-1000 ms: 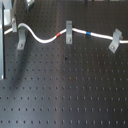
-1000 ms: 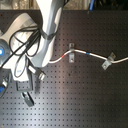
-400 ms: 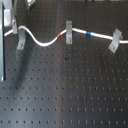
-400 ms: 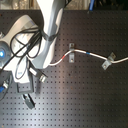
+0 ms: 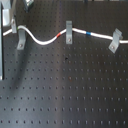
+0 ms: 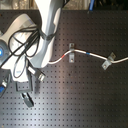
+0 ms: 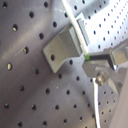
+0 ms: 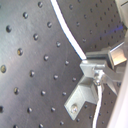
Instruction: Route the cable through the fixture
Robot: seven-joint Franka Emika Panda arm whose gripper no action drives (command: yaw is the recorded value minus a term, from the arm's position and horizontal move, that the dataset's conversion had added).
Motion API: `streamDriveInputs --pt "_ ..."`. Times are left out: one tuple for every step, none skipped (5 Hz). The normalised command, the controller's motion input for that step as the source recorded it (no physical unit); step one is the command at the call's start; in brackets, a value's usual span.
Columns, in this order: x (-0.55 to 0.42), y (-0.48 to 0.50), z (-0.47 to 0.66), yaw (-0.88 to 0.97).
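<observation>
The claw (image 8: 95, 70) is pinched on the cable (image 8: 67, 32) — one white cord, just beside one grey clip (image 7: 62, 45) in the first wrist view. In the first exterior view three clips stand on the black perforated tabletop (image 5: 65, 95): left (image 5: 21, 39), middle (image 5: 68, 31) and right (image 5: 115, 41). One red band (image 5: 62, 36) lies at the middle clip, one blue band (image 5: 88, 33) past it.

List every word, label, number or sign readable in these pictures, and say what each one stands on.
None: no text, label, brand or number can be read in any view.
The cable bears only a plain red band and a plain blue band, no writing.
The grey clips and the black perforated board show no markings.
The arm's white body shows no legible label at this resolution.
</observation>
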Motion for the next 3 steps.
streamDriveInputs --pt "-0.026 0.194 0.34 0.0" --pt "-0.14 0.125 0.53 0.0" --pt "-0.381 -0.209 0.01 0.2"
